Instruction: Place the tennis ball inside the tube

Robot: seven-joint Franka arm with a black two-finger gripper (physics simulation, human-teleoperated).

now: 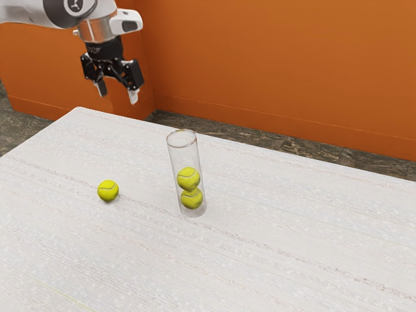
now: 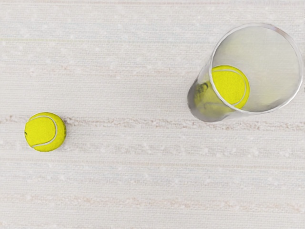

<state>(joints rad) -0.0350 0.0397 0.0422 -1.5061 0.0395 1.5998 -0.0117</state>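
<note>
Pick-up's the step to be done, I'd say. The gripper [image 1: 117, 94] is held wide and empty, up high; the loose ball [image 1: 108, 190] is seen on the bench [image 1: 260, 266], well apart from the tube [image 1: 184, 156]. Hand needs to be centred over it, then lowered. Two balls [image 1: 188, 178] are stacked inside, so tipping's best avoided.

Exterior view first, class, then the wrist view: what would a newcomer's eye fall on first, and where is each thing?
First, the clear tube standing on the white table, with two tennis balls stacked inside. Next, the lone tennis ball, apart from the tube toward the exterior view's left. Above hangs the black gripper, open and empty, against an orange wall.
</note>
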